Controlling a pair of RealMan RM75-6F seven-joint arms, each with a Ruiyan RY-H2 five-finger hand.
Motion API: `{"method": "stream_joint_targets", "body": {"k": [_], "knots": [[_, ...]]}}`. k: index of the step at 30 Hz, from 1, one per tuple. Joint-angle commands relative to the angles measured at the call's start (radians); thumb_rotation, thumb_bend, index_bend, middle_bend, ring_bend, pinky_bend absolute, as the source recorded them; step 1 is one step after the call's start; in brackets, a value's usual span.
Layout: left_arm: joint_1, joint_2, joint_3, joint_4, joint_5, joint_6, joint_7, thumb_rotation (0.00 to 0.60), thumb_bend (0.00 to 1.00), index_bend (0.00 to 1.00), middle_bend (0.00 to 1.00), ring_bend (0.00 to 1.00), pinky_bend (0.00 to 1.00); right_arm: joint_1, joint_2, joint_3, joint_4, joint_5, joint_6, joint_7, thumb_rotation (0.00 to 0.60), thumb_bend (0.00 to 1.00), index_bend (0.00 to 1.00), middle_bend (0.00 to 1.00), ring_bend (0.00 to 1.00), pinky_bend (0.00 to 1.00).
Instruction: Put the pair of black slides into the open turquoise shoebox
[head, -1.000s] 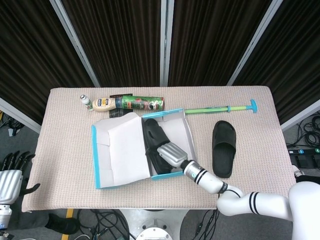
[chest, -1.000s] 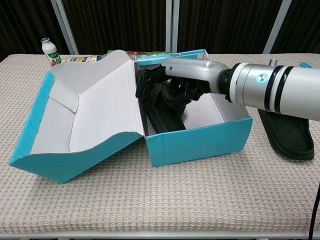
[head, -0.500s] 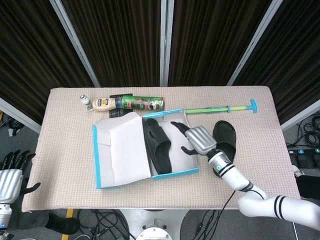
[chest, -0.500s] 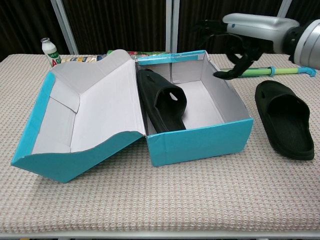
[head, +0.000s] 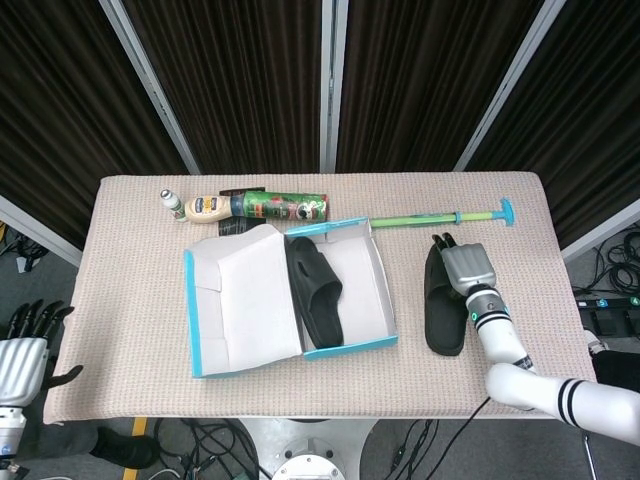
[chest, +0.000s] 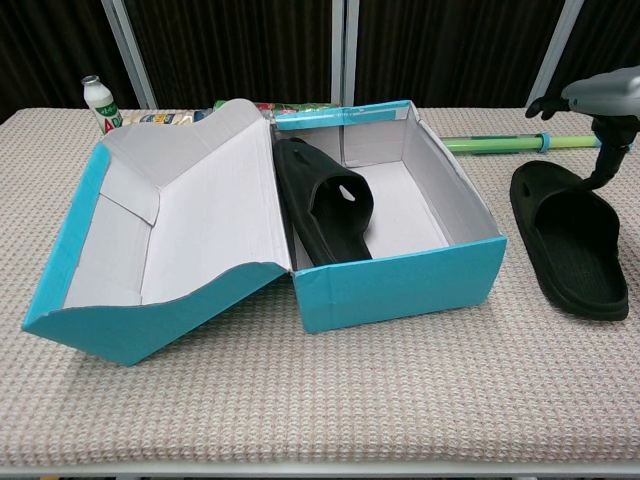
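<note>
- Off the near-left corner of the table (head: 120, 390), the left hand (head: 22, 352) is held above the tabletop level, dark fingers spread, holding nothing.
- Nearer the front edge, the turquoise shoebox (chest: 400, 280) lies open, its lid (chest: 170, 230) folded out to the left; one black slide (chest: 325, 200) leans on edge against the box's left inner wall, leaving the right half of the floor bare.
- To the right of the box, apart from it, the second slide (chest: 570, 240) lies sole-down on the cloth, toe toward the far edge.
- Over its far end, the right hand (head: 463, 266) hovers palm-down with fingers loosely apart and nothing in them; contact with the slide cannot be told.
- The step in hand looks to be taking up this slide: a grip across the strap, a lift clear of the box's right wall, then a set-down in the bare half should serve best.
- Open cloth around the slide gives room; the green-handled tool (head: 440, 216) just beyond is the thing to avoid.
- Along the far-left edge are a small white bottle (chest: 100, 105), a sauce bottle (head: 208, 207) and a green can (head: 280, 206).
</note>
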Motion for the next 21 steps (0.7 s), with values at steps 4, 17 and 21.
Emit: {"method": "stream_joint_targets", "body": {"k": [4, 17, 21], "knots": [[-0.003, 0.002, -0.002, -0.004, -0.004, -0.006, 0.006, 0.6, 0.03, 0.17, 0.1, 0.01, 0.02, 0.067, -0.06, -0.041, 0.1, 0.136, -0.044, -0.083, 0.6, 0.1, 0.0, 0.06, 0.71, 0.98], [-0.005, 0.007, -0.003, -0.012, -0.011, -0.011, 0.012, 0.6, 0.03, 0.17, 0.1, 0.01, 0.02, 0.137, -0.101, -0.092, 0.177, 0.224, -0.124, -0.131, 0.6, 0.12, 0.0, 0.12, 0.71, 0.98], [-0.006, 0.008, -0.003, -0.014, -0.016, -0.017, 0.012, 0.6, 0.03, 0.17, 0.1, 0.01, 0.02, 0.16, -0.136, -0.12, 0.212, 0.252, -0.123, -0.17, 0.6, 0.13, 0.0, 0.13, 0.71, 0.98]]}}
